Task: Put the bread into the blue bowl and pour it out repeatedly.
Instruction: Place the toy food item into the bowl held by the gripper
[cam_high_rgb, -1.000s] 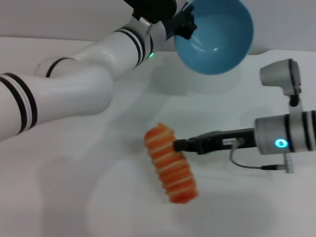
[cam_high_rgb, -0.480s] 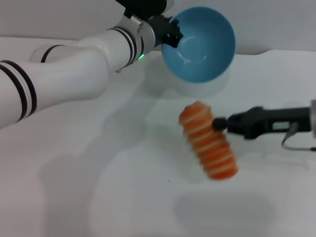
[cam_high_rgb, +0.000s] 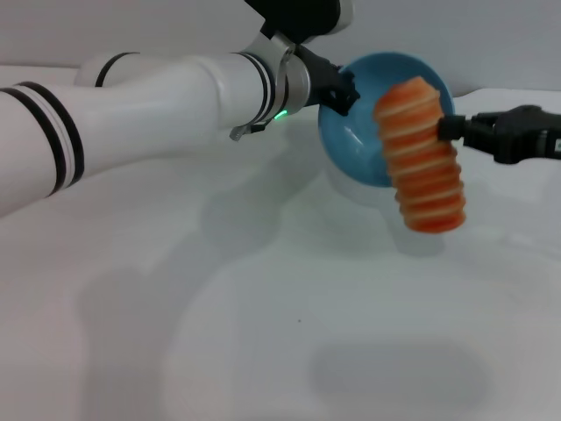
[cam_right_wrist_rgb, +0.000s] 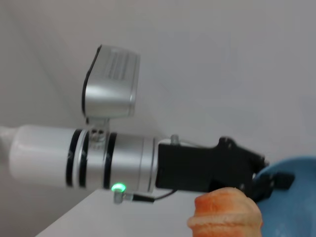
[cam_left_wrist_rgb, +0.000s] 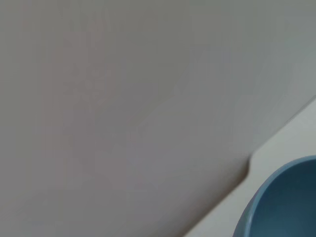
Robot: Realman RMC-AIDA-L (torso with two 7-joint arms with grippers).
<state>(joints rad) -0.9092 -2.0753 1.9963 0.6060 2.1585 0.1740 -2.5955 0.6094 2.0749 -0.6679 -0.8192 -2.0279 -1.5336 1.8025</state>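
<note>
Right gripper (cam_high_rgb: pixel 445 129) clamps bread (cam_high_rgb: pixel 422 156), hiding blue bowl (cam_high_rgb: pixel 355 145); left gripper (cam_high_rgb: pixel 337 88) apparently pinches rim.

White table and pale wall

A white table (cam_high_rgb: pixel 263 333) fills the lower part of the head view; its surface is smooth and plain, with soft grey shadows lying on it. Behind it stands a pale grey wall (cam_high_rgb: pixel 131 31), plain and without marks. In the left wrist view the same wall (cam_left_wrist_rgb: pixel 123 98) takes most of the picture, and the table edge (cam_left_wrist_rgb: pixel 291 133) shows near one corner.
</note>
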